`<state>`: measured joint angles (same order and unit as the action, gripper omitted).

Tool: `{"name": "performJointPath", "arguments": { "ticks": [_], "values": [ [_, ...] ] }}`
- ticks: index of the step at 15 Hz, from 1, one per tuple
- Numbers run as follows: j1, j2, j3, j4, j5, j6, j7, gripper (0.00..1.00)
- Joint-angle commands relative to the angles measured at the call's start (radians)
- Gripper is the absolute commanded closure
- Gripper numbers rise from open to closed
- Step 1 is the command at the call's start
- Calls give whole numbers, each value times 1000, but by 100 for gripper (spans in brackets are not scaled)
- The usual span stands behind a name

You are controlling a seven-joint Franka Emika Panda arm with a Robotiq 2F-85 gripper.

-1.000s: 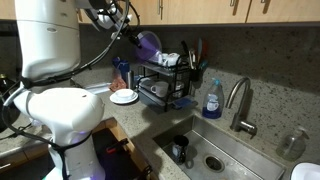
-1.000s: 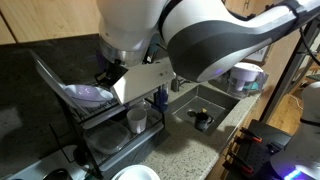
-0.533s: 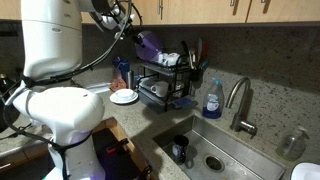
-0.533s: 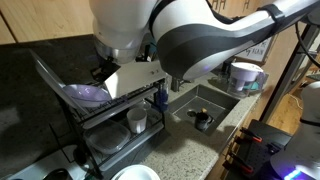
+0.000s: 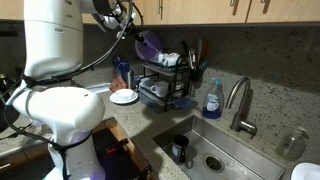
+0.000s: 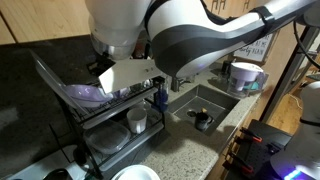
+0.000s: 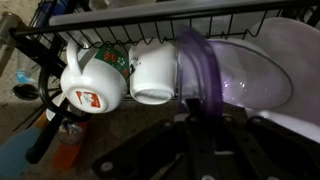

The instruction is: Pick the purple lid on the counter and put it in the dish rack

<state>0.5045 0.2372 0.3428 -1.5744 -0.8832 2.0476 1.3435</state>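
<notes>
Kitchen worktop (image 5: 146,116): you're holding the purple lid (image 7: 199,72), tool (image 7: 203,118) clamped on it, over the dish rack (image 5: 166,86) beside the mugs (image 7: 154,72). Placing step; next move is seating it, then releasing.

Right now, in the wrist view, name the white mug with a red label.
The left mug, farther from the purple lid; the right mug beside the lid shows none.

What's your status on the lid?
Claw shut on lid. Lid upright in rack top tier, between mug and plate. Both close.
</notes>
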Motion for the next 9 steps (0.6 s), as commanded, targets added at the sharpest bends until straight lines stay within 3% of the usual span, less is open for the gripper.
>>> {"name": "performJointPath", "arguments": {
  "ticks": [1, 9],
  "values": [
    [23, 14, -13, 42, -38, -24, 35, 99],
    [23, 34, -17, 46, -54, -19, 36, 99]
  ]
}}
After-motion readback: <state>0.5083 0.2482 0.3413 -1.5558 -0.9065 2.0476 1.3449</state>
